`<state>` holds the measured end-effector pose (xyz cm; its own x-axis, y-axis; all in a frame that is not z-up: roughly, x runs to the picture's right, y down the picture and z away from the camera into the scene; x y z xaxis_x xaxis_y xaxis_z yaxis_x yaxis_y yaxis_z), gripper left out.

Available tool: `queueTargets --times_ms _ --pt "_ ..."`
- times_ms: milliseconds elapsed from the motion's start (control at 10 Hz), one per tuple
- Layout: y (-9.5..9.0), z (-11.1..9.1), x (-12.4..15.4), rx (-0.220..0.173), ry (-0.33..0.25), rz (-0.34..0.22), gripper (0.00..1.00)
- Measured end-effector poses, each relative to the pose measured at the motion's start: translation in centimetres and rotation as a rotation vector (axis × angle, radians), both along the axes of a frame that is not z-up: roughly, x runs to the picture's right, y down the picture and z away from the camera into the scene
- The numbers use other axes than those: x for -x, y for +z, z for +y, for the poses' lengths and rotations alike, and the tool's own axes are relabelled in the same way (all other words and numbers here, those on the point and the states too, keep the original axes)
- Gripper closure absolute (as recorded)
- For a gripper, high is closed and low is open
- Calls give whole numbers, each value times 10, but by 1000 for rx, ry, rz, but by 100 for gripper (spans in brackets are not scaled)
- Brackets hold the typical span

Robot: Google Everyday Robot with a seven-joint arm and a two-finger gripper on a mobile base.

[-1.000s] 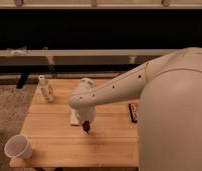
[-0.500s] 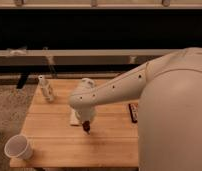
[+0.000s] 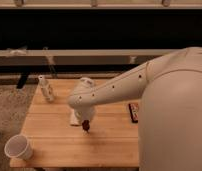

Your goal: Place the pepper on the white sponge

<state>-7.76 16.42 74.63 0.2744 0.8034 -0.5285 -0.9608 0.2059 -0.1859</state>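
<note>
Jaws of the gripper (image 3: 85,123) are clenched on the pepper (image 3: 85,127). The pepper hangs tip-down from them, dark red, over the middle of the table (image 3: 54,136). Whether its lower end touches the wood cannot be told.

The sponge (image 3: 73,119) lies flat on the table just left of the gripper. Only its left part shows, as the rest is hidden behind the gripper's pale housing. The pepper is beside the sponge's right edge, not on top of it.

The arm (image 3: 116,89) reaches in from the right, where the robot's white body fills that side of the view, and slopes down to the gripper.

A white cup (image 3: 18,147) stands at the near left corner, well apart from the sponge. A black bar (image 3: 133,112) lies at the right, partly behind the body. A pale upright item (image 3: 45,88) stands near the far left edge. Carpet (image 3: 6,107) shows to the left of the table.
</note>
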Motion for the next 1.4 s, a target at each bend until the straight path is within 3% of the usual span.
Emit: queueTargets --times_ms 500,1000,1400 --pt "16 -11 56 -16 -76 -73 100" --pt "53 -21 73 -28 -93 -83 98" --pt "70 -14 75 -22 -100 -70 59"
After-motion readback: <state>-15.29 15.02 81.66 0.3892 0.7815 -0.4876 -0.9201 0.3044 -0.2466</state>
